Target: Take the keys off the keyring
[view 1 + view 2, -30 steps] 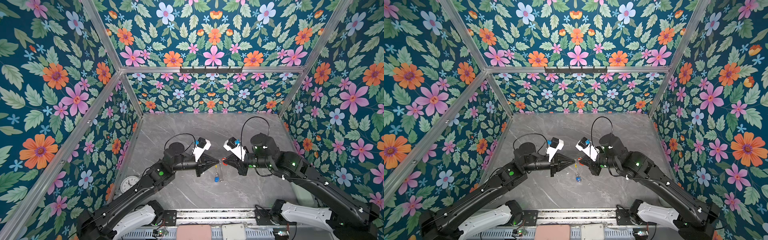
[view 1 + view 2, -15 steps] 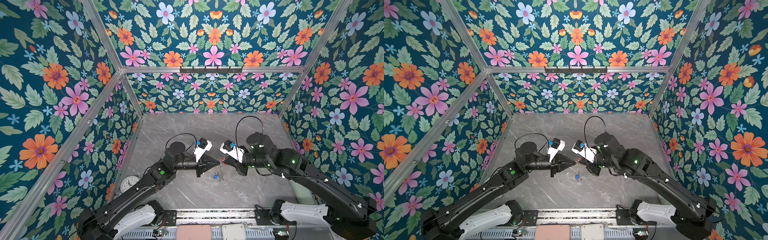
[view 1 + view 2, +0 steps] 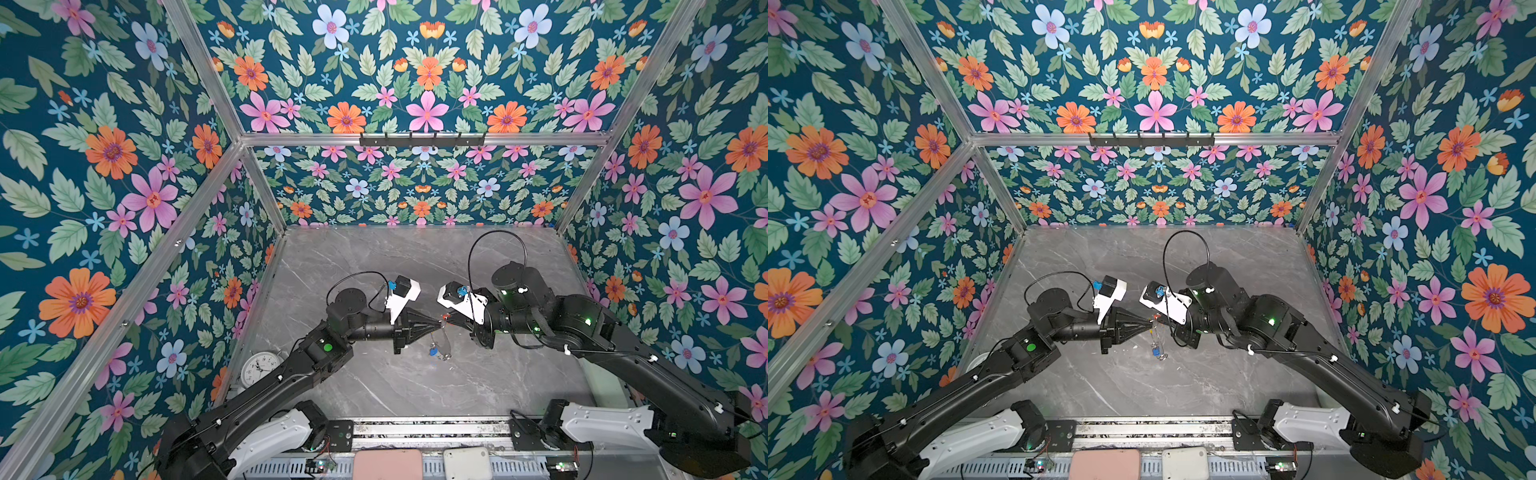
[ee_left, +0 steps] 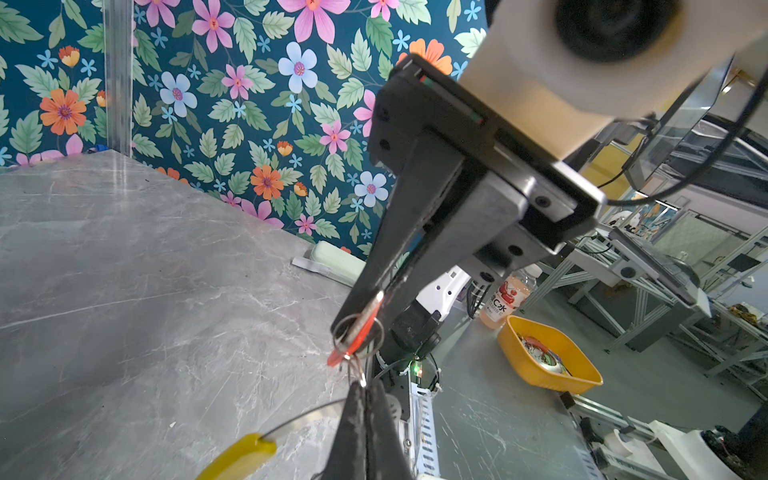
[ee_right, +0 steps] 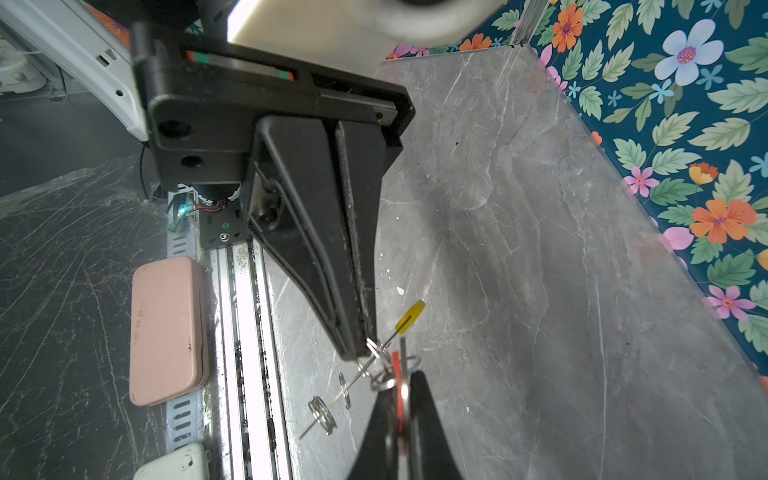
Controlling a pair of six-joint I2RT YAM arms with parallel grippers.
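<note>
Both grippers meet tip to tip above the middle of the table. My left gripper (image 3: 438,323) (image 3: 1149,322) is shut on the rim of the keyring (image 3: 446,347), a thin grey ring that hangs below it. Its yellow segment (image 4: 241,455) (image 5: 410,316) shows in both wrist views. My right gripper (image 3: 449,320) (image 5: 401,388) is shut on the red-tagged key (image 5: 400,401) (image 4: 358,336), whose small silver loops sit on the ring beside the left fingertips (image 5: 358,349). The blue-tagged key (image 3: 433,352) (image 3: 1155,351) dangles low on the ring.
A small white clock (image 3: 262,368) lies at the front left by the wall. A pink case (image 3: 386,464) and a white box (image 3: 465,463) sit on the front rail. A pale green object (image 4: 336,259) rests at the table's right edge.
The right arm has shifted slightly left toward the left gripper. The hanging keyring with the blue-tagged key has swung a little. Both grippers stay shut.
</note>
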